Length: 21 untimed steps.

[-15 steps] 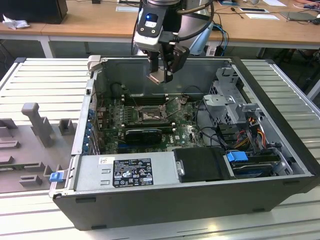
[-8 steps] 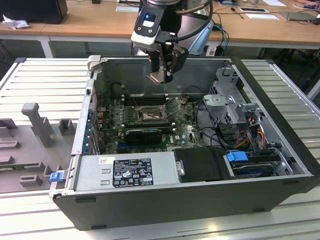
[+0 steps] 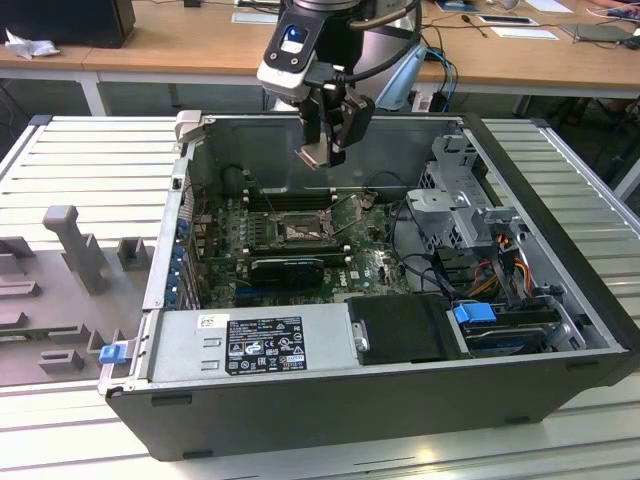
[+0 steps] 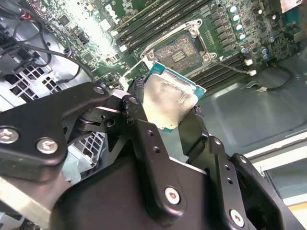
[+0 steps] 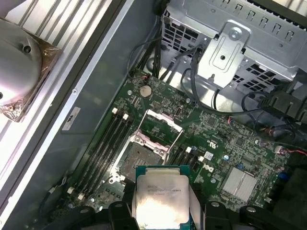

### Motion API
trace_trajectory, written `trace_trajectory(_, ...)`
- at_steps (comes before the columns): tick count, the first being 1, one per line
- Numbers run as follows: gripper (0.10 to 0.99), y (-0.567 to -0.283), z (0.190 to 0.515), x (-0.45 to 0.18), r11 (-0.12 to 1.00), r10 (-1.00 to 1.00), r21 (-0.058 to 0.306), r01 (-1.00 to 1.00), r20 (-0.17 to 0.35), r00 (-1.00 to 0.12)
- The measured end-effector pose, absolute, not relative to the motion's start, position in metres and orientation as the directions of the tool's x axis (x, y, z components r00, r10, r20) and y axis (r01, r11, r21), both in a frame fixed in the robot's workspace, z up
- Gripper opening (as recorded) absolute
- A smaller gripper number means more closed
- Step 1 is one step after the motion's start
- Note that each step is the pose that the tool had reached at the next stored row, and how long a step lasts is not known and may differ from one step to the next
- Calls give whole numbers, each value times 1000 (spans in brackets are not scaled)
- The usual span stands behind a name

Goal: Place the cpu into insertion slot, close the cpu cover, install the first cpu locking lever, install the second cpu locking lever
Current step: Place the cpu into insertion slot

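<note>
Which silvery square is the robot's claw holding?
The cpu, clamped in the gripper above the board; the ribbed silvery block sits fixed on the board.

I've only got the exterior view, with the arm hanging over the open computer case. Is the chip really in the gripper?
Observer: Yes. In the second wrist view the gripper is shut on the chip, with a finger on each of two opposite edges.
Operator: Is the socket ready for it?
Observer: In the first wrist view the socket has no chip in it, and its cover is swung open.
Operator: Which way is the chip facing?
Observer: Its silvery metal face, smeared in places, is turned toward both wrist cameras.
</note>
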<state>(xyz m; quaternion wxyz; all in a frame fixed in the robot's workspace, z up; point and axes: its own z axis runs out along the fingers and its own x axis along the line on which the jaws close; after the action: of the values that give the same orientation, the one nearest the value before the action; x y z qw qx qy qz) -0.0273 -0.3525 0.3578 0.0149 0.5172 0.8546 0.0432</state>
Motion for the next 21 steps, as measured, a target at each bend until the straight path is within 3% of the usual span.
trace_trajectory(21, 529, -353, 350, -27, 360, 932, 89, 929, 19, -363)
